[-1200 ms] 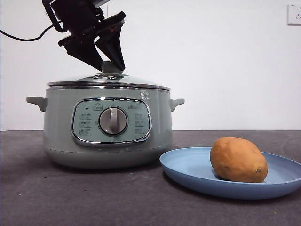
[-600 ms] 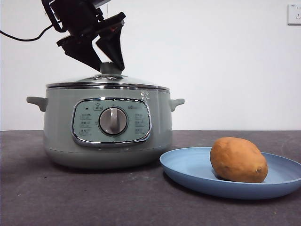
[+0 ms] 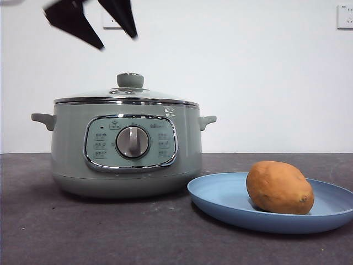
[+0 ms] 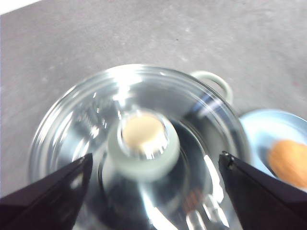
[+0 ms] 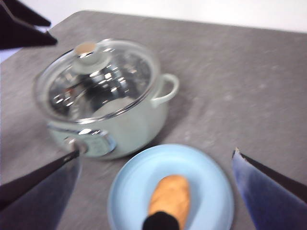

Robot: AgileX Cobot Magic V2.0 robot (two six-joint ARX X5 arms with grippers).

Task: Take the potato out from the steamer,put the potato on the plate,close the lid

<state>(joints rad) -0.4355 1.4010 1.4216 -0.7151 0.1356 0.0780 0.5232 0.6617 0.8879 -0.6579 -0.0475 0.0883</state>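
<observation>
Steamer point(image 3: 126, 148): round sage-green pot, chrome-framed panel, silver dial, toward the worktop's left side. Lid point(image 3: 127, 94): domed glass, chrome rim, green knob, seated on the steamer. Potato point(image 3: 279, 187): oval, matte orange-brown, lying on the ridged light-blue plate point(image 3: 220, 199) right of it. Left gripper point(image 4: 153, 165): spread, empty, above the knob. Right gripper point(image 5: 156, 155): spread, empty, over the plate.

Bright, even light; blurred wrist views

Low front view; two overhead wrist views
</observation>
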